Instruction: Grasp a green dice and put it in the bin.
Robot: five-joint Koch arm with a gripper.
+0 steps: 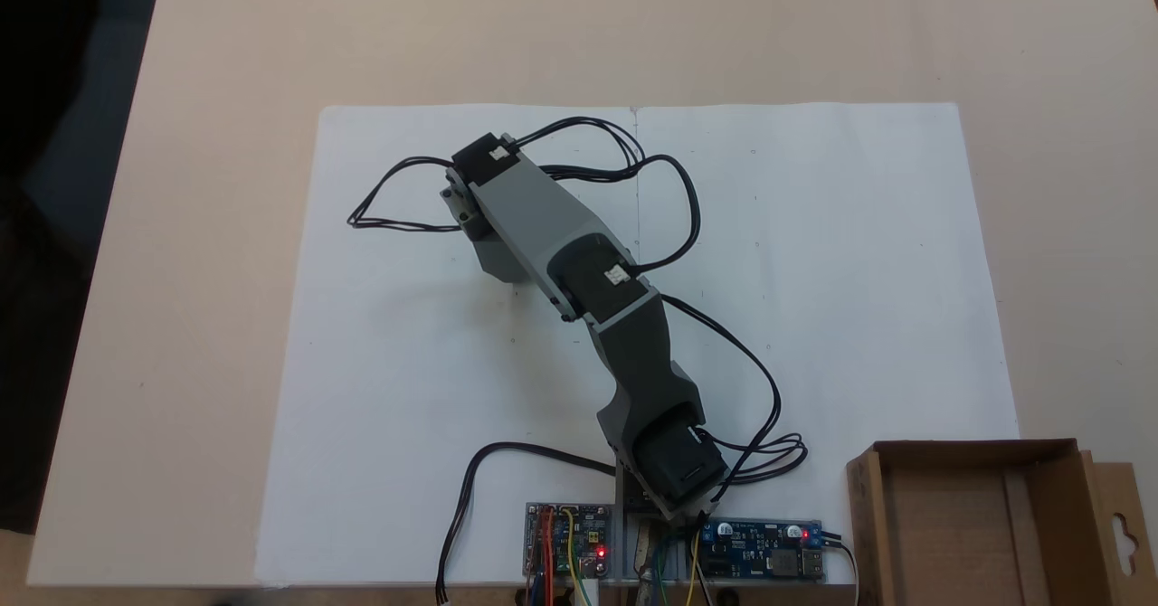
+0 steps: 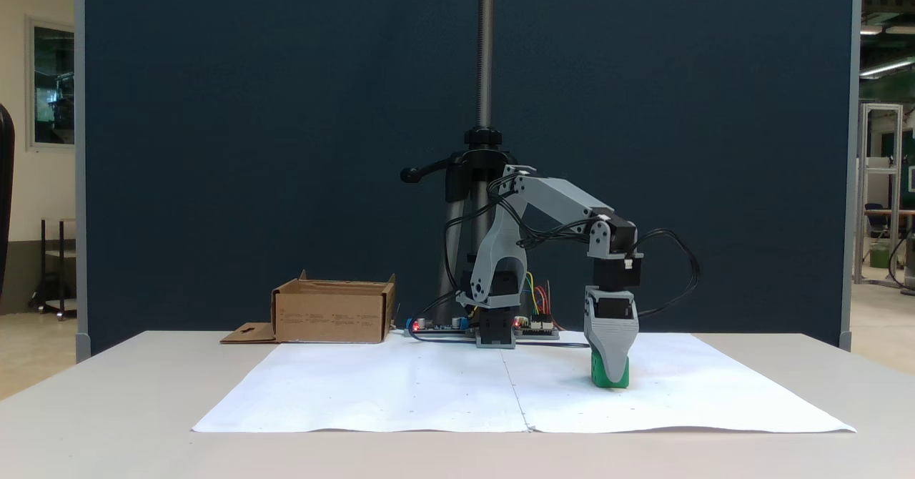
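Observation:
The green dice (image 2: 597, 376) sits on the white paper, right of centre in a fixed view. My gripper (image 2: 611, 373) points straight down onto it. One grey finger (image 2: 612, 343) covers the middle of the dice's front face, and green shows on either side of it. The other jaw is behind, so I cannot tell whether the jaws are closed on the dice. From above, the arm covers the dice and only the gripper's grey body (image 1: 500, 260) shows under the wrist. The bin (image 1: 866, 534), a brown cardboard box, stands at the lower right from above, and the bin (image 2: 332, 314) is at the left from the front.
White paper sheets (image 1: 814, 271) cover the middle of the table. Black cables (image 1: 398, 199) loop beside the wrist and trail along the arm. Circuit boards (image 1: 764, 552) lie by the arm's base (image 1: 674, 475). A tripod pole (image 2: 485, 71) rises behind the arm.

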